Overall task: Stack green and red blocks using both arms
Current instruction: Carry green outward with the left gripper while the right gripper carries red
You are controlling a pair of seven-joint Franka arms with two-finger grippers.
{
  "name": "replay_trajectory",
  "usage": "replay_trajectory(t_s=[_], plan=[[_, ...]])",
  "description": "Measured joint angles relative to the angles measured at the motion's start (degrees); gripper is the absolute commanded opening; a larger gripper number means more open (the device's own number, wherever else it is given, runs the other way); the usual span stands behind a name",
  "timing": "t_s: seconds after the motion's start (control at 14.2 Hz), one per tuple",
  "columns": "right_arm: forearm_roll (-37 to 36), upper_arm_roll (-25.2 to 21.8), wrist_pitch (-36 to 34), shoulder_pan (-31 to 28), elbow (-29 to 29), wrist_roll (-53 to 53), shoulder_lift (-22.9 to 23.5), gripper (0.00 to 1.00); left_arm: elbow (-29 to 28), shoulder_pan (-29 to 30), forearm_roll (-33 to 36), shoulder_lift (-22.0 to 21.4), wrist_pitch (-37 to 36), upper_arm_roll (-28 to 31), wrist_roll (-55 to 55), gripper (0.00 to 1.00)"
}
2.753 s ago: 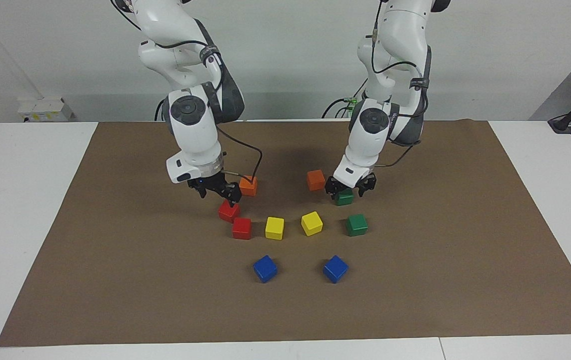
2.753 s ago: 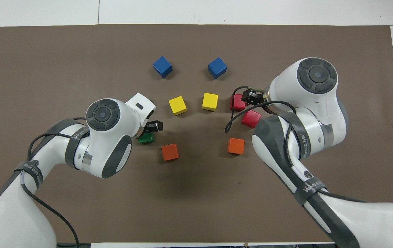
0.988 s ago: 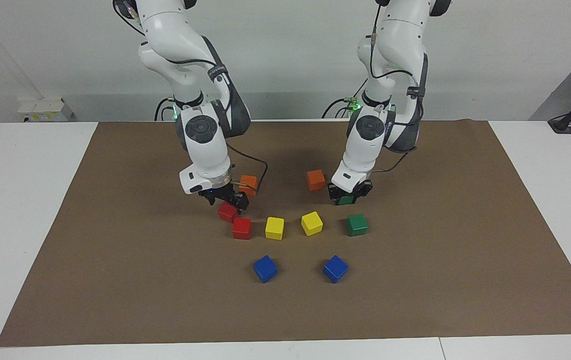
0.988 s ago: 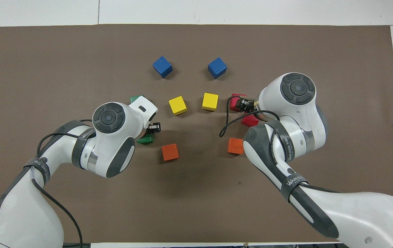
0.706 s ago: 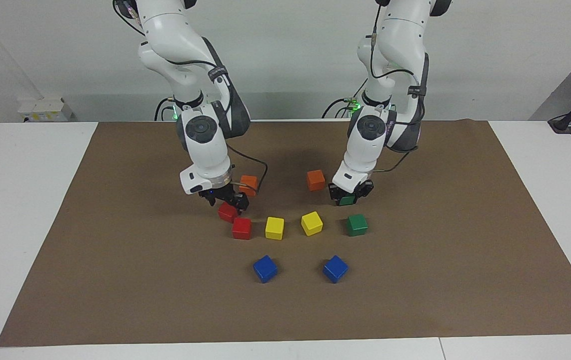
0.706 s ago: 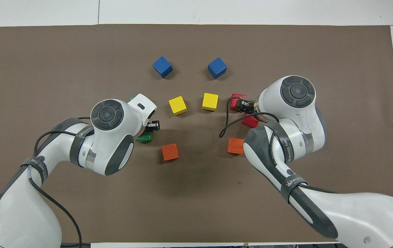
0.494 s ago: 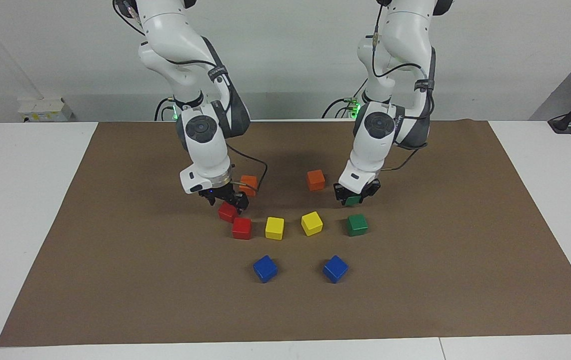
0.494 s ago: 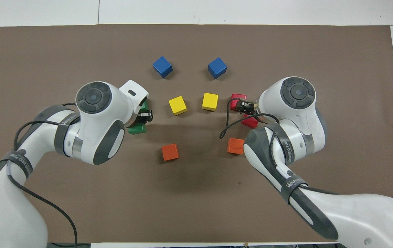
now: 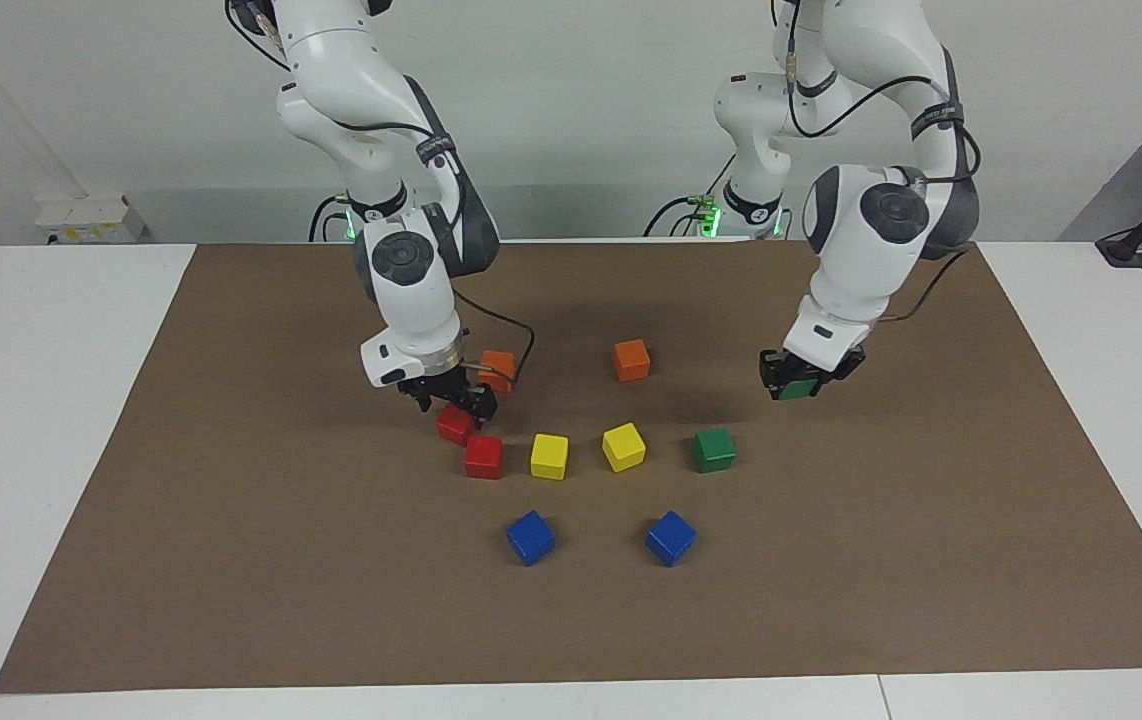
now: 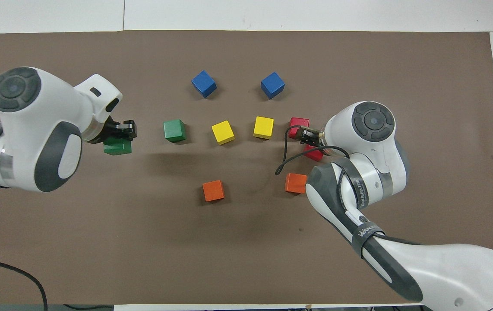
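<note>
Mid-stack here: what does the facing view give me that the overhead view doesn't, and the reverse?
Facing only: the left gripper holds its dark green cube clear of the brown mat; the nearer bright red cube shows whole under the open right gripper. Overhead only: the held cube hangs off toward the left arm's end from the resting dark green cube. Both: nothing stacked yet.

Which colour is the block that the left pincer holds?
Dark green: the block in the left pincer, clearest in the overhead view.
</note>
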Motion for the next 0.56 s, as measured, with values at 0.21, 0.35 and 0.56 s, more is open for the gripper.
replay_trajectory(t_s=[0.21, 0.35, 0.56], plan=[[0.00, 0.00, 0.55, 0.00, -0.26, -0.22, 0.00, 0.99, -0.55, 6.57, -0.32, -0.92, -1.12, 0.15, 11.67, 0.00], [0.00, 0.00, 0.56, 0.00, -0.43, -0.27, 0.00, 0.99, -1.51, 11.42, -0.42, -0.97, -0.98, 0.26, 19.44, 0.00], [0.00, 0.00, 0.60, 0.00, -0.91, -0.35, 0.00, 0.99, -4.40, 18.63, -0.51, -1.38, 1.67, 0.38, 28.97, 0.00]])
